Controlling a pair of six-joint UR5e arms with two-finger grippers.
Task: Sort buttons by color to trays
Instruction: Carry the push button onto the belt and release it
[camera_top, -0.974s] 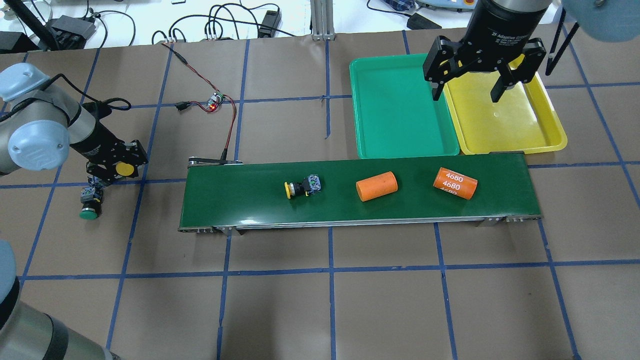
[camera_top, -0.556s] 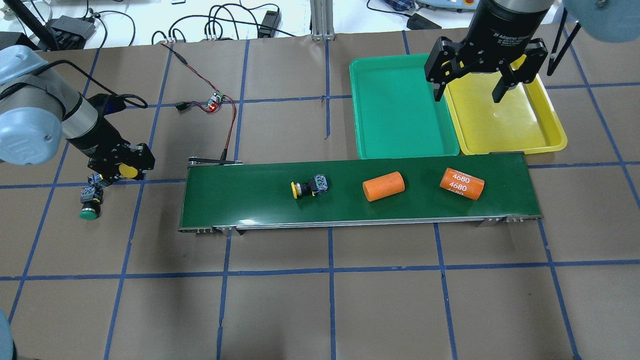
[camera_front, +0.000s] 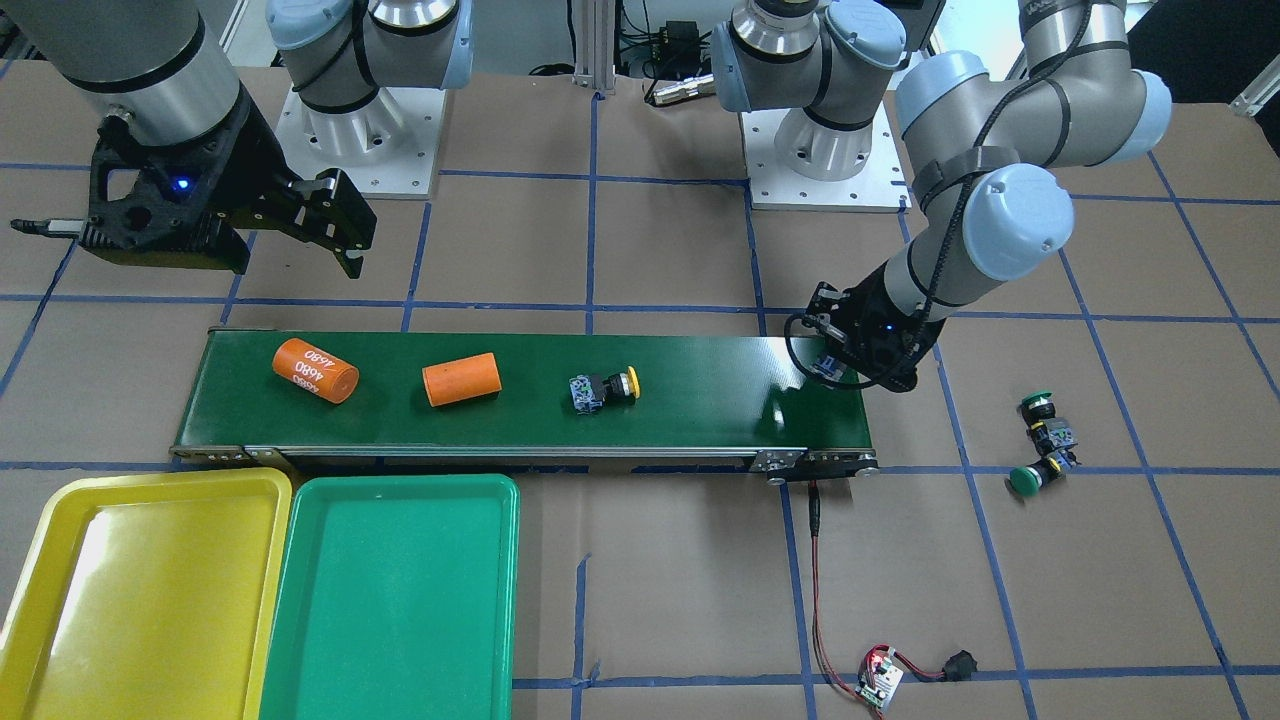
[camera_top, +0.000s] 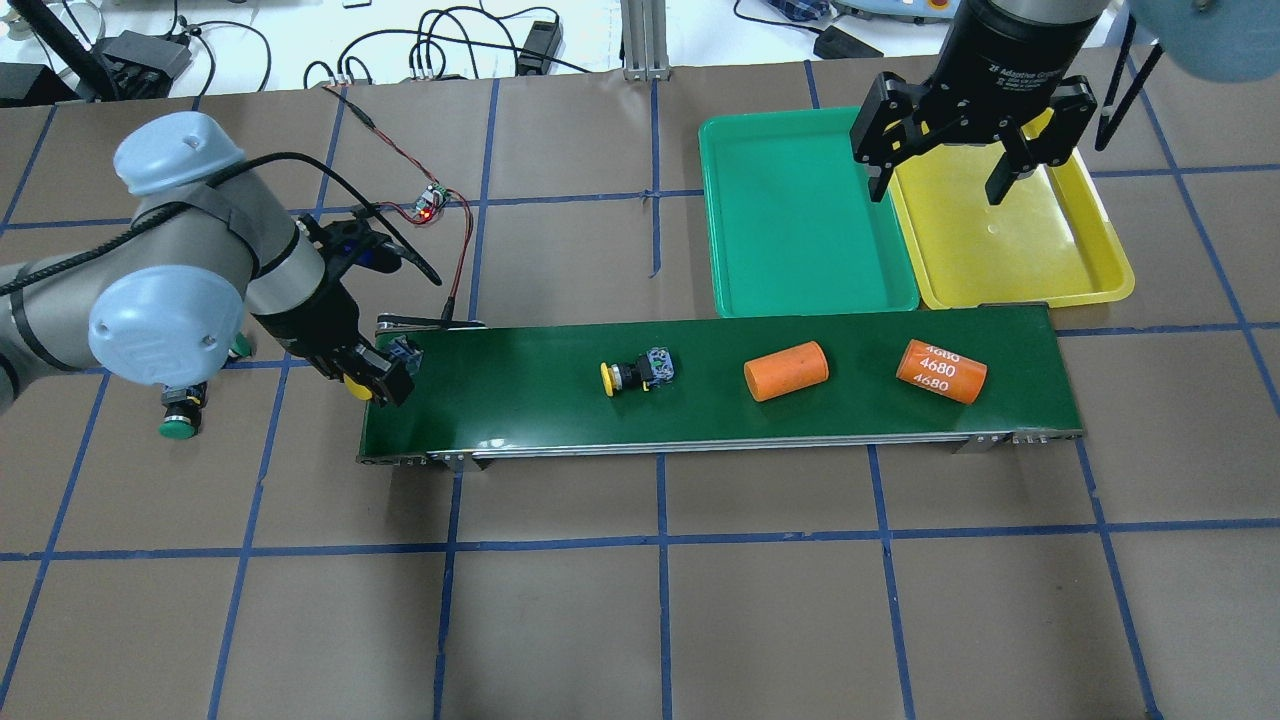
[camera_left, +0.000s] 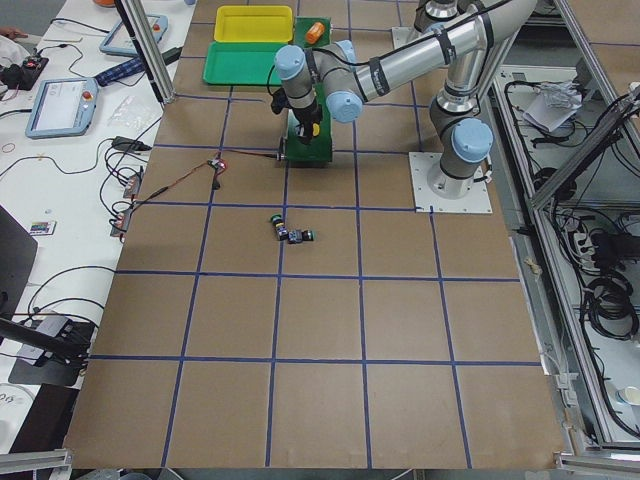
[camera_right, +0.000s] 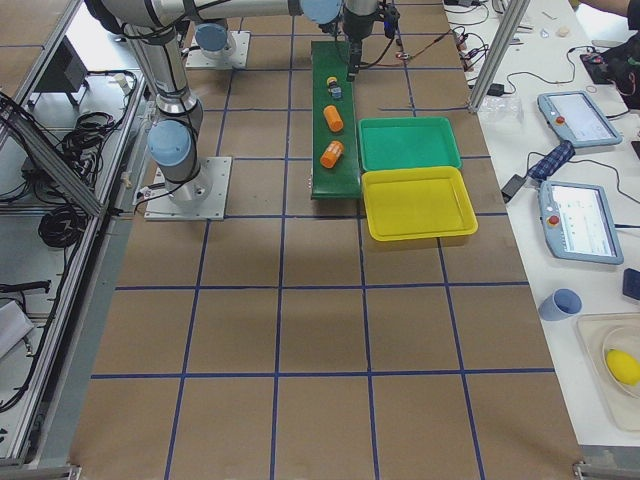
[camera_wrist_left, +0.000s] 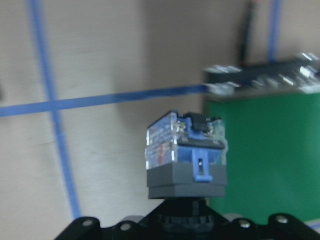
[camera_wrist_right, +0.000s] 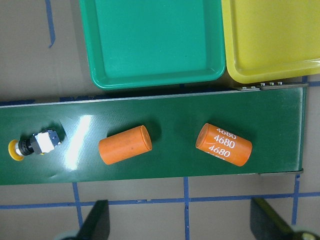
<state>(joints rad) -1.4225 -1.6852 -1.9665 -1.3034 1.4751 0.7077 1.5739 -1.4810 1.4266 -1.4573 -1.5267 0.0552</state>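
Note:
My left gripper (camera_top: 380, 372) is shut on a yellow-capped button (camera_wrist_left: 186, 152), held just over the left end of the dark green conveyor belt (camera_top: 700, 415). Another yellow-capped button (camera_top: 635, 373) lies on its side mid-belt. Two green-capped buttons (camera_front: 1037, 440) lie together on the table beyond that end of the belt, partly hidden behind my left arm in the overhead view. The green tray (camera_top: 790, 220) and the yellow tray (camera_top: 1010, 250) sit side by side behind the belt's right half, both bare. My right gripper (camera_top: 940, 185) hangs open above their shared edge, holding nothing.
Two orange cylinders lie on the belt's right half, a plain one (camera_top: 786, 371) and one marked "4680" (camera_top: 940, 371). A small circuit board (camera_top: 430, 205) with a red light and wires lies behind the belt's left end. Cables and boxes line the far edge.
My left arm has swung right, carrying the yellow-capped button from beside the green-capped ones to the belt's left end. The things on the belt have drifted right. The right gripper has stayed put.

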